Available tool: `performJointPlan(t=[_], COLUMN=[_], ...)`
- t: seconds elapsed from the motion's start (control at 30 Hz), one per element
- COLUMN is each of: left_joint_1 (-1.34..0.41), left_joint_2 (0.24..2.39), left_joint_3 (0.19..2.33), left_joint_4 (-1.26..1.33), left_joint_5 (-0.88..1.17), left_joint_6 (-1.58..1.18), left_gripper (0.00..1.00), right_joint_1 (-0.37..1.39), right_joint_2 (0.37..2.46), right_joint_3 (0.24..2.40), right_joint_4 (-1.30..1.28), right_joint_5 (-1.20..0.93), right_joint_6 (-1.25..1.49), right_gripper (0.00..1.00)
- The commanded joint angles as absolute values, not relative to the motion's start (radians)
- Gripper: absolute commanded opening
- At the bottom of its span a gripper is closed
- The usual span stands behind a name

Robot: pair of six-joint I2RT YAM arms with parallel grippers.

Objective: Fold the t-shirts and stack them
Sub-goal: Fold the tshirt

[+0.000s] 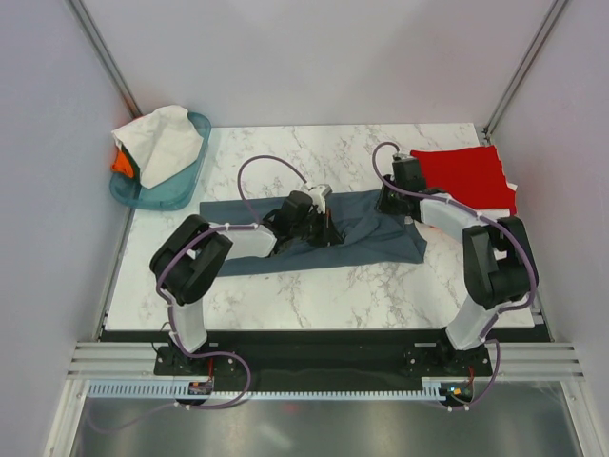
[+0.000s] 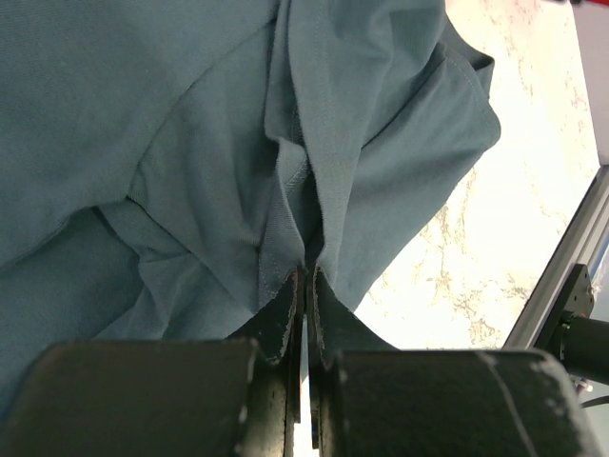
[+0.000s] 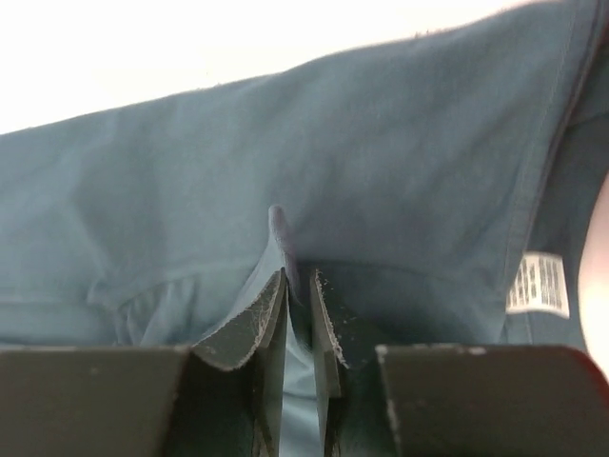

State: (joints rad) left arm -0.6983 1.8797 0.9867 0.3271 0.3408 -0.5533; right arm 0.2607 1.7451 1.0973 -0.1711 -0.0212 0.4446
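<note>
Blue-grey t-shirt lies across the middle of the worktop, partly folded. Left fingers are clamped on a bunched fold near its centre and right fingers on its far edge, probably to draw the cloth over for the next fold.

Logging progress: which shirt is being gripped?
The blue-grey t-shirt mid-table: left fingers and right fingers pinch it. The red t-shirt lies flat, far right.
</note>
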Motion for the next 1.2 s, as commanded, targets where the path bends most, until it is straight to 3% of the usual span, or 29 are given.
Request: performJointPlan(t=[0.0,0.53,0.83,1.03,1.13,1.17], left_joint_1=[-0.703,-0.704,-0.704,-0.706,-0.704,-0.706], left_joint_2=[1.812,1.744,1.718,1.733,1.756,1.758], left_joint_3=[0.985,0.989,0.985,0.985,0.982,0.983], left_joint_4=[0.328,0.241,0.190,0.172,0.169,0.169], left_joint_5=[0.325,0.353,0.368,0.403,0.405,0.408], left_joint_6=[-0.555,-0.532,-0.512,-0.509,-0.506,-0.506], left_gripper=[0.02,0.02,0.02,0.02,0.14,0.17], right_joint_1=[0.262,0.261,0.262,0.261,0.259,0.259], right_joint_2=[1.666,1.370,1.247,1.178,1.152,1.151], right_joint_3=[1.031,0.749,0.641,0.600,0.603,0.609], right_joint_4=[-0.152,-0.126,-0.150,-0.160,-0.156,-0.158], right_joint_5=[-0.049,-0.043,-0.015,-0.006,-0.006,-0.006], right_joint_6=[0.460,0.494,0.502,0.502,0.505,0.506], right_gripper=[0.23,0.13,0.15,0.38,0.54,0.55])
